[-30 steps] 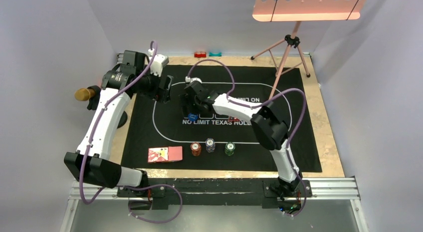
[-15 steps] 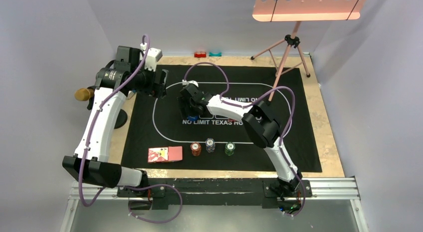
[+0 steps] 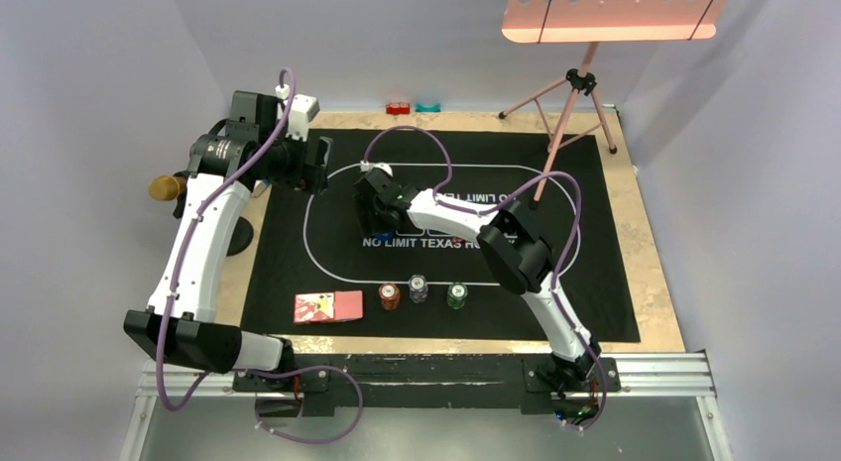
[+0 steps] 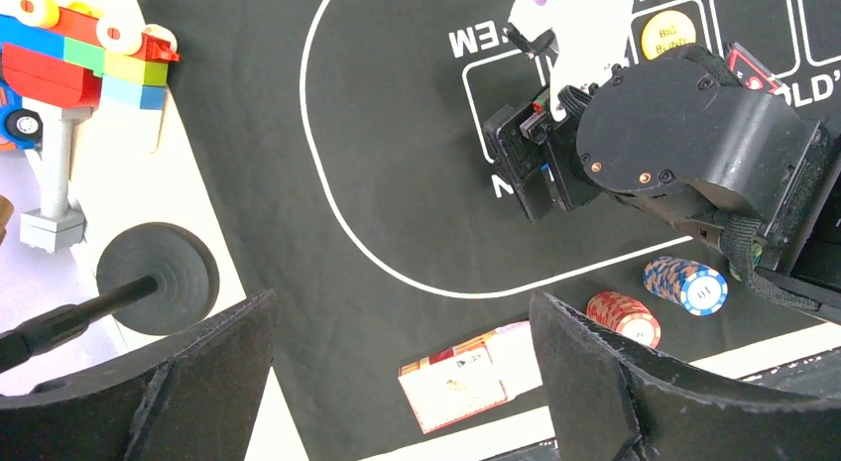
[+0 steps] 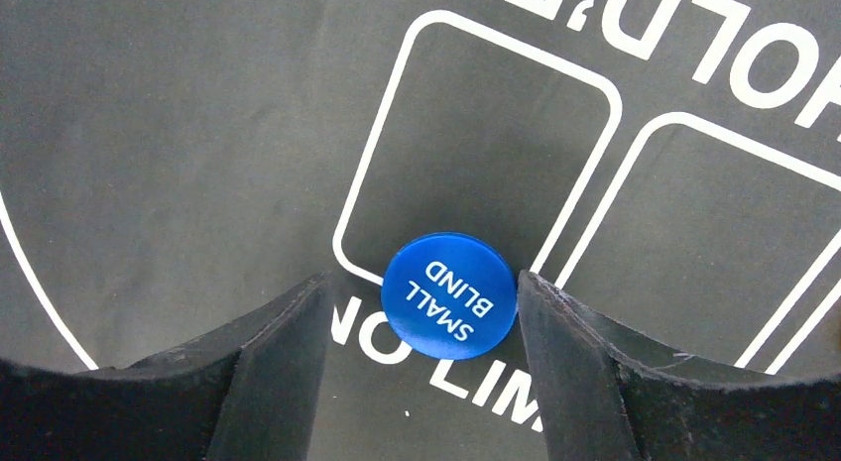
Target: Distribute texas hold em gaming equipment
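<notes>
1. Nearest the arm bases, the cards (image 3: 327,307) lie flat on the mat (image 3: 595,283), by its front edge and left of centre.
2. Just right of them three stacks stand in a row, each apart from the next: red-brown chips (image 3: 389,296), blue chips (image 3: 419,288), green chips (image 3: 456,295).
3. Mid-mat, the right gripper (image 3: 375,221) is down low around the blue disc (image 5: 450,297). The disc is marked SMALL BLIND and rests flat on the corner line of a printed box. The jaws stand partly apart, one on each side of it. One finger (image 5: 585,352) is just beside the disc's edge, while the other (image 5: 268,362) leaves a clear gap. The disc is not clamped.
4. Past the right arm's wrist, the yellow disc (image 4: 666,35) sits inside another printed box. The red marker (image 4: 746,66) is near it, partly hidden by the arm.
5. The left gripper (image 4: 402,302) hangs above the mat's far-left part, jaws wide, with nothing between them.
6. Off the mat to the left, the bricks (image 4: 79,55) stand on the tabletop (image 3: 650,283), and the microphone (image 3: 162,188) is by the left edge.
</notes>
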`<state>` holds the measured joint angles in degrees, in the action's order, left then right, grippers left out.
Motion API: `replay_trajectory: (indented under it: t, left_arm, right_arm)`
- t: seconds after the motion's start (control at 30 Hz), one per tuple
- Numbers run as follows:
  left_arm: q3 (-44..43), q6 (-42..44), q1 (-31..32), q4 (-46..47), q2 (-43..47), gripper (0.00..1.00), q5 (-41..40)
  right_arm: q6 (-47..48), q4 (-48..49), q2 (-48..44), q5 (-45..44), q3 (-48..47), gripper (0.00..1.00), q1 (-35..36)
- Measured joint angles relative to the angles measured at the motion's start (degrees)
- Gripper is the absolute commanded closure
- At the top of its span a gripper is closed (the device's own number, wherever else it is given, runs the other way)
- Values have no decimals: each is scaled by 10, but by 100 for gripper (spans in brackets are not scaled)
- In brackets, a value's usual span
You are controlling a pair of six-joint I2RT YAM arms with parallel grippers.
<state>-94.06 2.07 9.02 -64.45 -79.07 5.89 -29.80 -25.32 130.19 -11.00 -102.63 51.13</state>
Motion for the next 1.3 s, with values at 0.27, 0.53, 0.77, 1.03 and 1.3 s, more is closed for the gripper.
replay_trajectory:
  t: [0.27, 0.53, 0.77, 1.03, 1.3]
  left_arm:
    - [0, 0, 0, 1, 0, 0, -7]
    - [1, 0, 0, 1, 1, 0, -23]
    - [2, -2, 0, 2, 2, 0, -36]
    - [2, -21, 0, 5, 0, 0, -49]
    - [2, -25, -1, 5, -3, 0, -47]
  right_arm:
    - [-6, -20, 9, 2, -17, 46, 25]
    - [-7, -33, 55, 27, -92, 55, 60]
    - [-17, -3, 74, 122, -112, 58, 68]
    - [-26, 27, 79, 185, -116, 44, 61]
    - [-14, 48, -92, 123, 80, 37, -21]
